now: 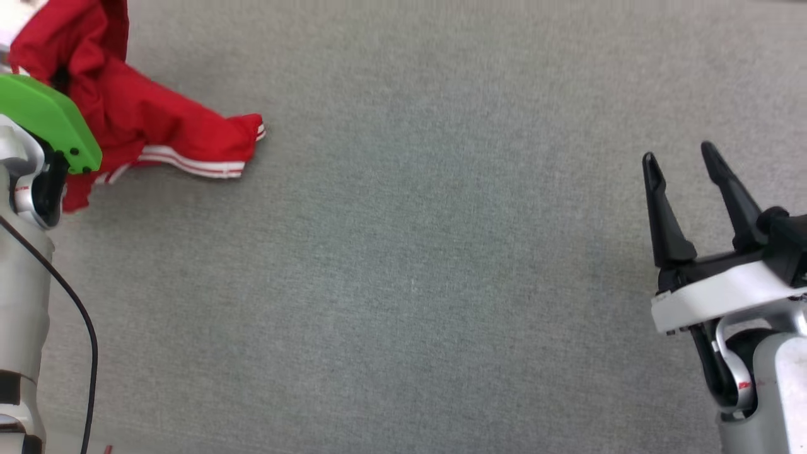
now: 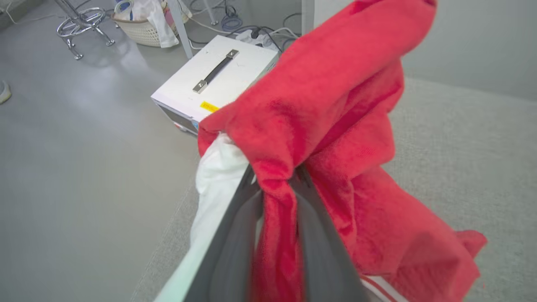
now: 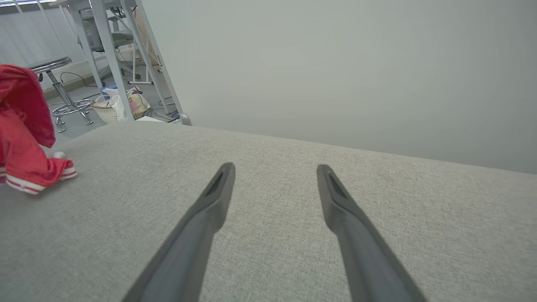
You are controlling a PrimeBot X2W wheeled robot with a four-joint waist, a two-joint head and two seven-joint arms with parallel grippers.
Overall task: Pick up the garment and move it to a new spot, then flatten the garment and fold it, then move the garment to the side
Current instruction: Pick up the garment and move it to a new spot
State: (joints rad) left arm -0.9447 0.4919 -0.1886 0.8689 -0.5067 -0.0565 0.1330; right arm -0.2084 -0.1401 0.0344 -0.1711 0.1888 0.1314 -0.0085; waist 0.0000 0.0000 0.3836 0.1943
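Red fabric of the garment (image 1: 145, 120) is clamped in our left gripper (image 2: 275, 180), raised at the left edge of the grey surface (image 1: 410, 284), hem trailing. Our right gripper (image 1: 679, 154) hangs spread and empty. We judge pickup done; placing, flattening, folding remain.

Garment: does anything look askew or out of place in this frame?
Yes. The garment is crumpled, pinched in the left gripper near the grey surface's left edge, with its striped hem trailing. That looks like a carry, not damage. The right gripper is open and empty.
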